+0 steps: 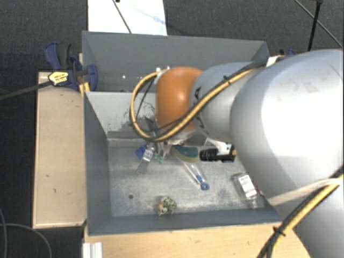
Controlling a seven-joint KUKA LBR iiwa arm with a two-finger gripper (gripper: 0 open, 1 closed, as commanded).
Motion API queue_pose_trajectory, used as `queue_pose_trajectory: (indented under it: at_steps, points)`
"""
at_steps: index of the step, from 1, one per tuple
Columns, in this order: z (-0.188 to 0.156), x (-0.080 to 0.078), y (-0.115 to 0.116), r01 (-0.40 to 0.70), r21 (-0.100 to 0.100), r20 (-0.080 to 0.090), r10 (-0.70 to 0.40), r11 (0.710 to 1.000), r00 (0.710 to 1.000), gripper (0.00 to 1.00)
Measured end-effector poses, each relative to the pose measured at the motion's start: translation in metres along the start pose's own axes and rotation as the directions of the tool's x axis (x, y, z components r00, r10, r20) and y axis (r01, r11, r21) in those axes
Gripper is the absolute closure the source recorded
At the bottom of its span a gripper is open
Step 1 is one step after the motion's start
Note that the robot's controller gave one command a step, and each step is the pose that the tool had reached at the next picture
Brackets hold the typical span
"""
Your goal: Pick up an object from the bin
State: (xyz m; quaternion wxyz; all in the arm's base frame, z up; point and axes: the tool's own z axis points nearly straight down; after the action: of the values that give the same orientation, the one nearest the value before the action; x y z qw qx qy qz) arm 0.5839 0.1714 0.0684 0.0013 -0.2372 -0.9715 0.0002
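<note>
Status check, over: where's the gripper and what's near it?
Gripper low, back left of bin. Small blue piece beside it. Black marker, clear blue-tipped pen close by.

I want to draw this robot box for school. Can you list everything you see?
bin: one, grey metal, middle of the view
blue piece: one, blue, back left of the floor, beside the gripper
green piece: one, dark green, back middle, partly under the arm
black pen-like thing: one, black with an orange end, back right
clear tube: one, clear with a blue tip, middle of the floor
small clear bottle: one, clear with a label, front right
crumpled ball: one, speckled pale, by the front wall
arm: one, silver-grey, from the right
orange cover: one, on the wrist
cable: one, yellow, looped by the cover
gripper: one, under the cover
</note>
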Motion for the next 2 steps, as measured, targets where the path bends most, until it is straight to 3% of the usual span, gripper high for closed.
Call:
queue_pose_trajectory:
  at_steps: [1,2]
  points:
    - [-0.0006,-0.0003,0.0003,-0.003,-0.001,0.001,0.003,1.000,1.000,0.00]
    - [-0.0008,-0.0002,0.0004,-0.002,-0.002,0.001,0.003,1.000,1.000,1.00]
